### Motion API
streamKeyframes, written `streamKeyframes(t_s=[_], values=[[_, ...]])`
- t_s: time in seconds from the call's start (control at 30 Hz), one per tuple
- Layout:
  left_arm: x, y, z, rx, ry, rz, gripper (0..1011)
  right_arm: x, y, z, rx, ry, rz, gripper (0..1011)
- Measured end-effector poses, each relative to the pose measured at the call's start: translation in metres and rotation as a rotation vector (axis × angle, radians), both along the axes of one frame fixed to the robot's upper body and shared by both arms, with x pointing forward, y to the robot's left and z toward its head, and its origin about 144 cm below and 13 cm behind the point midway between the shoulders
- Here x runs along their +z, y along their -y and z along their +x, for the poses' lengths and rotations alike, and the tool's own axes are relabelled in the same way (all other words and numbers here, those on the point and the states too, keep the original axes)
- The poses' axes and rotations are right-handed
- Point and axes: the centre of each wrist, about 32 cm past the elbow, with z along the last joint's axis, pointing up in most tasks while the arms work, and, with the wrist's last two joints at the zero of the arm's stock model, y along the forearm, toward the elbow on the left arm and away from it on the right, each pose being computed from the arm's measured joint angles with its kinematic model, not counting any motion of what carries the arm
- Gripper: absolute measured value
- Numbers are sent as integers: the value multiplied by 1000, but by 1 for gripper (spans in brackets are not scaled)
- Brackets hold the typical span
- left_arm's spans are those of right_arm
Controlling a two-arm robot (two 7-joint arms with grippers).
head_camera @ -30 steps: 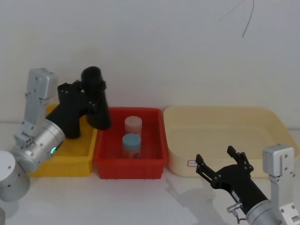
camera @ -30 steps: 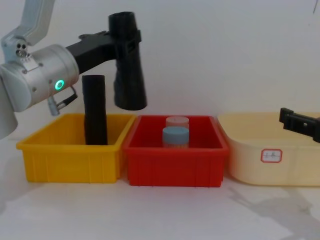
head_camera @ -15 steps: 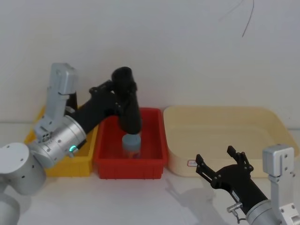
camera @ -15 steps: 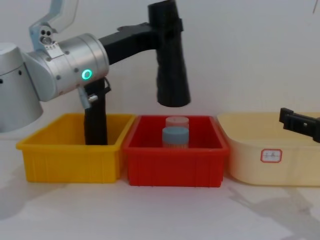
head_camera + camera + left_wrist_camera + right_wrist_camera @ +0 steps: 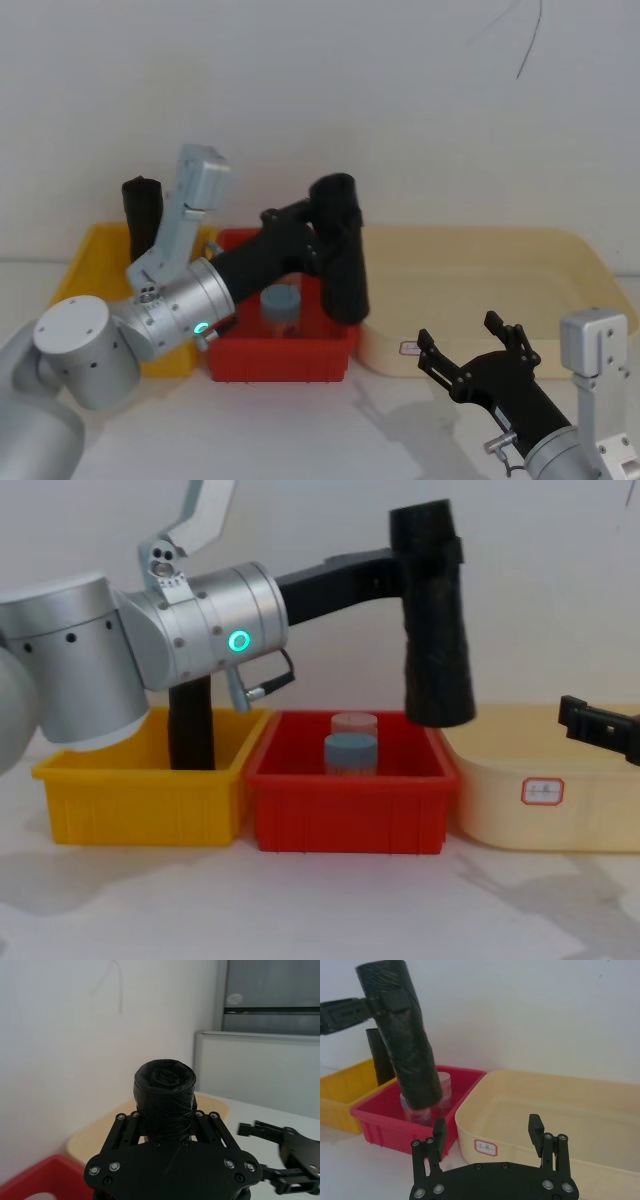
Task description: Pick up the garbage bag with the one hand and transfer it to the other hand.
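Left gripper (image 5: 418, 558), clamped on the top end of the bag (image 5: 437, 655), which hangs below it over the red bin (image 5: 350, 815), should bring the free lower end squarely into the wide-open right gripper (image 5: 462, 340), well apart to its right.
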Motion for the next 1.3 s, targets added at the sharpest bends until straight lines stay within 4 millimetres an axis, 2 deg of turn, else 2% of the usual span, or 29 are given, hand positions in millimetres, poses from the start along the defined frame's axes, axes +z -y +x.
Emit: streamKeyframes(t_s=[0.43, 1.3], values=[[-5, 14, 4, -86, -52, 23, 401, 4, -2, 2, 45, 15, 10, 1001], [-9, 16, 6, -87, -77, 22, 401, 9, -7, 7, 100, 29, 3, 1001]])
